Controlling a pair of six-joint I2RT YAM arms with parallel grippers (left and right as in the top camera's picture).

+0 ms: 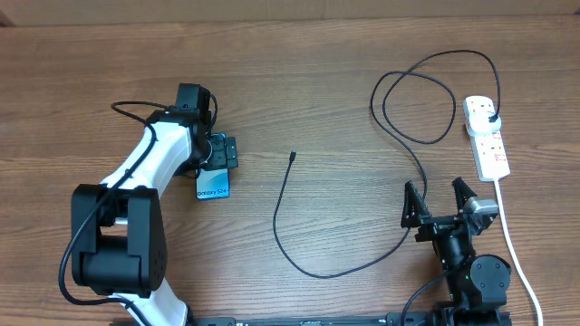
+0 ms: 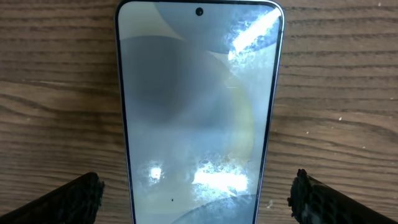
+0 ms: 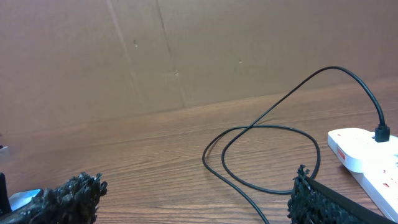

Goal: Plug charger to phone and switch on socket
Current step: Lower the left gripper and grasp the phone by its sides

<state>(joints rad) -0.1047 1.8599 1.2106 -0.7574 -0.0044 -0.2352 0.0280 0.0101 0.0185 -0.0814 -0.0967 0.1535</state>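
The phone (image 1: 214, 186) lies flat on the table at the left, its "Galaxy" end towards me. My left gripper (image 1: 220, 152) hovers over its far end, open, fingers either side of it in the left wrist view (image 2: 198, 193); the phone (image 2: 198, 106) fills that view. The charger (image 1: 308, 263) is a black cable with its connector tip (image 1: 293, 157) lying free mid-table and its plug end (image 1: 490, 117) in the socket (image 1: 487, 136) at the right. My right gripper (image 1: 441, 199) is open and empty, near the front right. The right wrist view shows cable loops (image 3: 261, 155) and the socket (image 3: 367, 152).
The socket's thick white cord (image 1: 513, 244) runs down the right side past my right arm. A cardboard wall (image 3: 186, 50) stands behind the table's far edge.
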